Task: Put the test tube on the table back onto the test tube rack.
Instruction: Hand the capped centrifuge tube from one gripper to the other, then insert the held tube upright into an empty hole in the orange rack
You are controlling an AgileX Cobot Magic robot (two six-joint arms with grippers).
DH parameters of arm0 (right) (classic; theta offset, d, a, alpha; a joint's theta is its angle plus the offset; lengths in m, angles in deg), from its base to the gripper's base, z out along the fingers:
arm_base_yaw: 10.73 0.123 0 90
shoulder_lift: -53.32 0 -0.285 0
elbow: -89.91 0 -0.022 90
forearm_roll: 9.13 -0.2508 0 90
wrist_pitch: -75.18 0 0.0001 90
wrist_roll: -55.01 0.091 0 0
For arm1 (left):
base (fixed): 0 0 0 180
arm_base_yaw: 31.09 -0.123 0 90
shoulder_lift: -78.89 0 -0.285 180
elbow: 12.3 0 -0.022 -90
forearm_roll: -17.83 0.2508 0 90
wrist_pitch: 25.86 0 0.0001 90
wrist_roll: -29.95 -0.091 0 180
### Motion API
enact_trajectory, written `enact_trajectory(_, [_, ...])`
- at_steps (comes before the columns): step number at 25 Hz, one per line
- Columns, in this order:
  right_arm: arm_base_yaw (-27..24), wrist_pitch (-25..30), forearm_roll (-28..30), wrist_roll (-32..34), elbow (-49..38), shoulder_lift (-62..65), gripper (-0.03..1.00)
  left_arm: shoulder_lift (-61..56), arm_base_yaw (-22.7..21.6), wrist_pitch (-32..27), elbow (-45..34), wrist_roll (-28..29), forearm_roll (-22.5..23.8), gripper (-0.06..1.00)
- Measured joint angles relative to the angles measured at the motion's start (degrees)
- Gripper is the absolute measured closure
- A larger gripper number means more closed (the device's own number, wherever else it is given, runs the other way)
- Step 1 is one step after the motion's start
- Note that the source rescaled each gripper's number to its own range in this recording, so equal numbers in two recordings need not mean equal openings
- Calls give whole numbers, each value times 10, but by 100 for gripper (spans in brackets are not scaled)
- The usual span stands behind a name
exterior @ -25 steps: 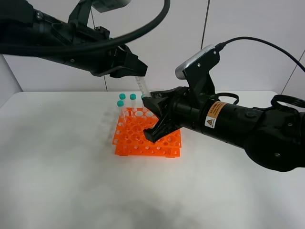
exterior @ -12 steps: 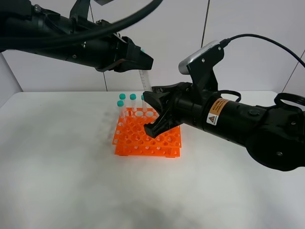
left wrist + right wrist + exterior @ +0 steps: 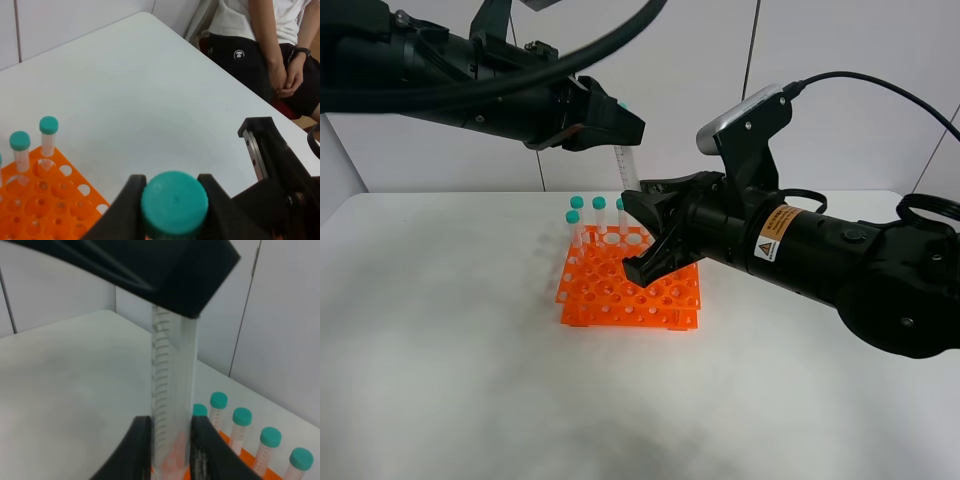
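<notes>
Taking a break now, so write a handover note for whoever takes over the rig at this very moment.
Left claw: shut on the test tube at its teal cap; the tube hangs upright above the test tube rack.
Right claw: its fingers flank the tube's lower body; I cannot tell whether it grips.
Done: the tube is off the table.
Left: lower it into a free hole and release.
Other capped tubes stand in the rack's far row.

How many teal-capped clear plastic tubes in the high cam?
5 tubes: one in the left gripper above the orange plastic rack; four standing at its back-left corner. Right gripper may hide more.
</notes>
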State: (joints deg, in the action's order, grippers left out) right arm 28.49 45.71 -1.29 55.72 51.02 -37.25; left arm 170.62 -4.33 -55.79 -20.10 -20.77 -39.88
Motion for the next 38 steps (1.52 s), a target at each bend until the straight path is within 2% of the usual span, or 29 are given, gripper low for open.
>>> enact_trajectory(9, [0, 0, 0, -2, 0, 0, 97, 0, 0, 1, 0, 0, -1, 94])
enact_trajectory(12, [0, 1, 2, -7, 0, 0, 90, 0, 0, 1, 0, 0, -6, 94])
enact_trajectory(14, [0, 5, 9, -7, 0, -1, 74, 0, 1, -1, 0, 0, -18, 94])
enact_trajectory(17, [0, 3, 6, -12, 0, -1, 35, -1, 1, -1, 0, 0, -21, 94])
enact_trajectory(18, [0, 2, 1, -13, 0, -1, 25, -1, 1, -1, 0, 0, -21, 94])
enact_trajectory(20, [0, -1, -16, -13, 0, -1, 16, -1, 1, -1, 0, 0, -21, 94])
enact_trajectory(24, [0, -1, -33, -29, 0, -1, 11, -1, 1, -1, 0, 0, -21, 94])
enact_trajectory(35, [0, 2, -42, -68, 0, -1, 11, -1, 1, 1, 0, 0, -21, 94])
enact_trajectory(38, [0, 18, -43, -84, 0, -1, 2, -1, 1, 3, 0, 0, -21, 94])
